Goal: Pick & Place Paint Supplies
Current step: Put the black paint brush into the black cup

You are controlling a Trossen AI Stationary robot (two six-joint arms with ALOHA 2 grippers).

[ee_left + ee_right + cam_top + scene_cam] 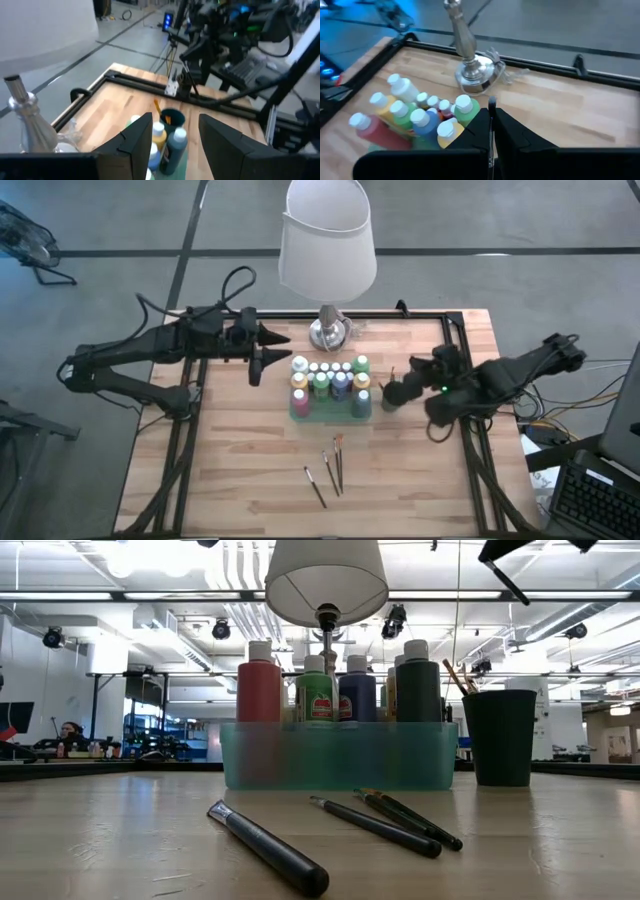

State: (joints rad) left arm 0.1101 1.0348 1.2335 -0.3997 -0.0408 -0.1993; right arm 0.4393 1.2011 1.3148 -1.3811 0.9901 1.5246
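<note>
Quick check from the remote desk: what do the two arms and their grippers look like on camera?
Both arms are dark, jointed, with black cables looping off them. The left gripper ends in two pointed black fingers; the right gripper is equally dark, with a small green light behind it.

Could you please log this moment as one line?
right gripper: shut on paintbrush, above cup | left gripper: open, empty | three brushes on table

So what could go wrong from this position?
1. The right gripper is shut on a thin brush above the dark cup; gripped so narrowly, the brush might tilt or slip.
2. The cup stands close beside the bottle tray, so a low move could knock the bottles.
3. The lamp overhangs the table's far side.
</note>
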